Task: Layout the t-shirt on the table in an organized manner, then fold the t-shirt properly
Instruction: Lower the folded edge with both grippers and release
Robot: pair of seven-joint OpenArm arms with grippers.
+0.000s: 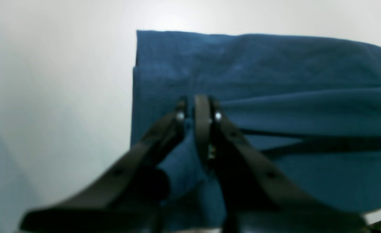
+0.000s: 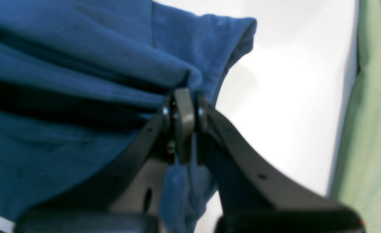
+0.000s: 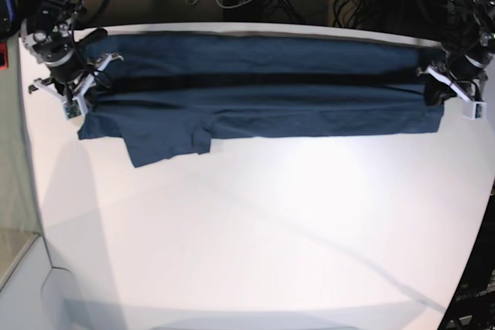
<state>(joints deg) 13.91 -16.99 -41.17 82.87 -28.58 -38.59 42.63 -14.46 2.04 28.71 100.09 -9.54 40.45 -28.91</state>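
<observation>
T-shirt stretched between both clamped ends — left gripper and right gripper should carry it evenly toward the near table, keeping it taut.

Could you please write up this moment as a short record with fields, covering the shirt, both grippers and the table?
shirt: dark blue t-shirt, stretched into a long band across the far side of the table, one sleeve hanging toward the near side
left gripper: fingers shut on the t-shirt at one end
right gripper: fingers shut on the t-shirt at the other end
table: white table, bare in front of the shirt
fold state: partly gathered, not yet folded into a compact shape
</observation>
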